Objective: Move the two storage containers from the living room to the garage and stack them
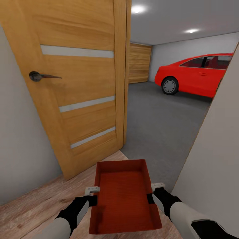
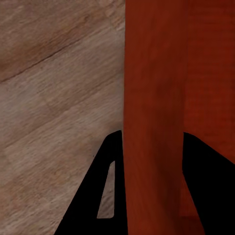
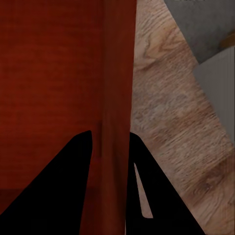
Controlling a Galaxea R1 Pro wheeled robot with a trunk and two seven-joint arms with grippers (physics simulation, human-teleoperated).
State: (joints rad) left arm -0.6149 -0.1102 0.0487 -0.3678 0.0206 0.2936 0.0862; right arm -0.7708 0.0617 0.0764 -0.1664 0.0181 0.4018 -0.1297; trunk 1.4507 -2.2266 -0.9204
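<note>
Storage container (image 1: 124, 196), one item, carried. Head view: it sits at 6 o'clock, low and centred, held level between both arms over the light wood-plank floor (image 1: 36, 202), just short of the doorway. Left gripper (image 1: 93, 196) pinches the left long wall, right gripper (image 1: 152, 193) the right long wall; gripping both sides likely keeps the shallow bin flat and steady for travel. Open wooden door (image 1: 76, 83) stands at 11 o'clock; grey garage floor (image 1: 156, 122) runs toward 12 o'clock; red car (image 1: 199, 74) at 2 o'clock. Appearance: red-orange, open-topped, shallow, rectangular, smooth walls, empty.

Left wrist view: left gripper (image 2: 152, 161), jaws clenched astride the container wall (image 2: 154, 98), one dark finger on each face; wood planks beyond.

Right wrist view: right gripper (image 3: 116, 161), jaws likewise clamped over the opposite wall (image 3: 117, 73); container's inner base (image 3: 49, 73) on one side, wood planks (image 3: 166, 127) and a corner of grey concrete on the other.
</note>
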